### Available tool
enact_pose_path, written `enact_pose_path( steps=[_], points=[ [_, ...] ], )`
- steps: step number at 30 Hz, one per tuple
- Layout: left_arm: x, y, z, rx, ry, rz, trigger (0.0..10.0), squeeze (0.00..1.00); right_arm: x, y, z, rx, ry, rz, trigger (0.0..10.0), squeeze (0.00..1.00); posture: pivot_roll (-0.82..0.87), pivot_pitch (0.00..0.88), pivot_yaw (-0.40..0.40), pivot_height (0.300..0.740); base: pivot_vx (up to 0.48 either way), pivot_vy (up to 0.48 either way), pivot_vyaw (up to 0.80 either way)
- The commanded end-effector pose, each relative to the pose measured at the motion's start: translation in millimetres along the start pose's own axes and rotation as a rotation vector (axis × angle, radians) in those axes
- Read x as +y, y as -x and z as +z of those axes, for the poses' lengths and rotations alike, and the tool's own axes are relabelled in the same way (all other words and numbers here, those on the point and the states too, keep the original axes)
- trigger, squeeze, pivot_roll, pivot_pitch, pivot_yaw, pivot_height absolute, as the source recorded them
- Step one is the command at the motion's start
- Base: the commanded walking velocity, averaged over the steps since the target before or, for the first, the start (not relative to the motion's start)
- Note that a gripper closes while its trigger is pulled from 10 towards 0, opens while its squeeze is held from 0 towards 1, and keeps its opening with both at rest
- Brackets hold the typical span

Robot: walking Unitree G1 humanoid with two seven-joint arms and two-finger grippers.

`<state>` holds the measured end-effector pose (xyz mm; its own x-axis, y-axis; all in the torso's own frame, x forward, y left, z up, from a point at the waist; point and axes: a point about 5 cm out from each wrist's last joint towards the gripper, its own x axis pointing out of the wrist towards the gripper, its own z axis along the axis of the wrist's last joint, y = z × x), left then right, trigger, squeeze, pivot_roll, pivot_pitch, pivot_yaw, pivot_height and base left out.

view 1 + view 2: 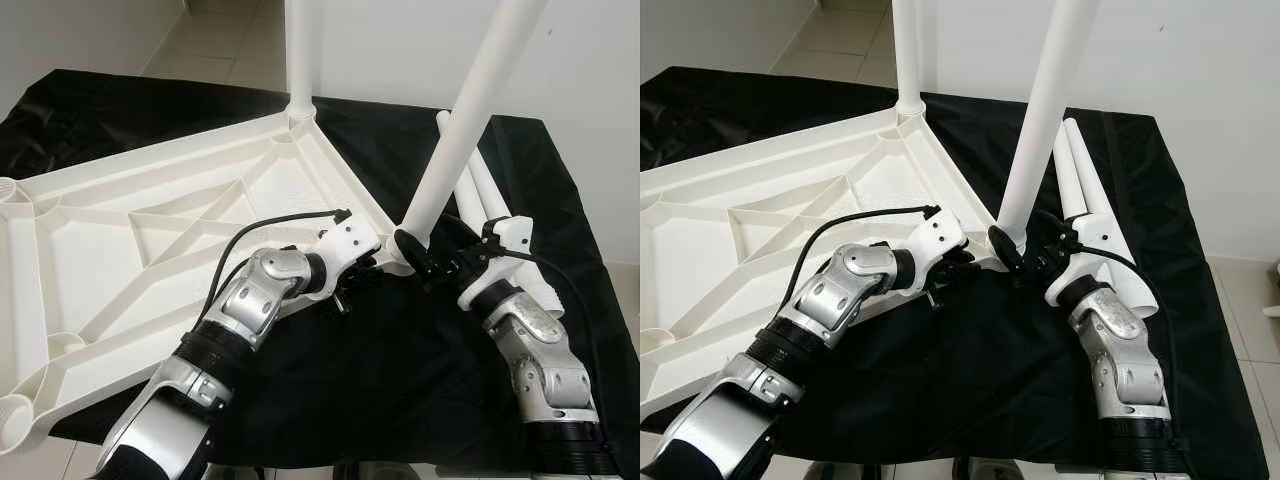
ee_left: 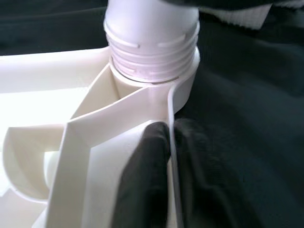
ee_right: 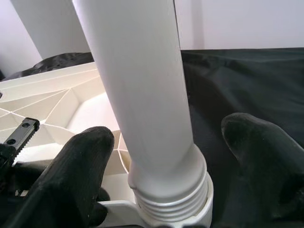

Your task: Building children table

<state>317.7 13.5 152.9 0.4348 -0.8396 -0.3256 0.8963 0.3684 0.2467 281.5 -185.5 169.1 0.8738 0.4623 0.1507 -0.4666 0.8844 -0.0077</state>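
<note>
1. Left eye view: the tabletop [image 1: 150, 240] lies upside down on a black cloth [image 1: 400, 400], ribs up. My landmark is the near corner socket [image 1: 397, 262]. A leg [image 1: 470, 115] rises from it, leaning away to the right. A second leg [image 1: 299, 50] stands upright in the far corner socket. My left gripper [image 1: 352, 280] is just left of the near socket, at the tabletop's edge. My right gripper [image 1: 425, 255] is just right of it, at the leaning leg's foot.

2. Right eye view: two spare legs [image 1: 1090, 215] lie side by side on the cloth beyond the near socket, right of the leaning leg. I judge the job about half done: one leg seated, one going in, two left to fit.

3. Left wrist view: my left fingers [image 2: 145, 180] are closed on the tabletop's thin rim just short of the socket, one inside the wall and one outside, so I am pinning the top down. The leg's thread [image 2: 152, 57] shows above the socket collar, several turns exposed, so it is not screwed home.

4. Right wrist view: my right fingers [image 3: 71, 175] stand wide apart either side of the leg, just above the socket. Neither pad plainly touches it, so I hold nothing there. The thread rings sit above the collar here too. As I judge it, this leg needs straightening and turning down before the spare legs.
</note>
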Motion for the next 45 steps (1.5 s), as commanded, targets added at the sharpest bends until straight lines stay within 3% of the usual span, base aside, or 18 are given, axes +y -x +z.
enact_pose_path(
  steps=[1, 11, 20, 31, 41, 42, 45],
  points=[
    [-5.6, -1.5, -17, 0.070, 0.019, 0.014, 0.0, 0.00, -1.9, 5.0, 0, 0.008, 0.002, 0.003, 10.0, 0.00, -0.05, 0.106, 0.019, 0.740, 0.000, 0.000, 0.00],
    [-12.6, 2.3, -23, 0.084, 0.010, -0.034, 0.0, 0.00, -4.2, 11.1, -3, 0.034, 0.008, 0.020, 10.0, 0.00, -0.05, 0.101, 0.022, 0.740, 0.000, 0.000, 0.00],
    [-25.3, 18.0, -29, 0.077, -0.002, -0.129, 0.0, 0.00, -6.5, 15.6, -9, 0.078, 0.024, 0.066, 10.0, 0.00, -0.03, 0.111, 0.014, 0.740, 0.000, 0.000, 0.00],
    [-35.2, 28.6, -25, 0.065, -0.023, -0.196, 0.0, 0.00, -0.8, 10.2, -15, 0.122, 0.048, 0.186, 10.0, 0.00, -0.01, 0.120, 0.005, 0.740, 0.000, 0.000, 0.00],
    [-43.3, 32.1, -21, 0.062, -0.033, -0.227, 0.0, 0.00, -0.8, 2.4, -16, 0.126, 0.061, 0.206, 10.0, 0.00, 0.00, 0.120, -0.002, 0.740, 0.000, 0.000, 0.00],
    [-43.8, 32.0, -21, 0.064, -0.030, -0.224, 4.8, 0.00, -0.7, 0.9, -15, 0.123, 0.063, 0.211, 10.0, 0.00, 0.00, 0.120, -0.004, 0.740, 0.000, 0.000, 0.00],
    [-44.0, 32.0, -21, 0.065, -0.029, -0.223, 4.8, 0.00, -0.7, 0.1, -15, 0.122, 0.064, 0.214, 10.0, 0.00, 0.00, 0.120, -0.004, 0.740, 0.000, 0.000, 0.00]
  ],
)
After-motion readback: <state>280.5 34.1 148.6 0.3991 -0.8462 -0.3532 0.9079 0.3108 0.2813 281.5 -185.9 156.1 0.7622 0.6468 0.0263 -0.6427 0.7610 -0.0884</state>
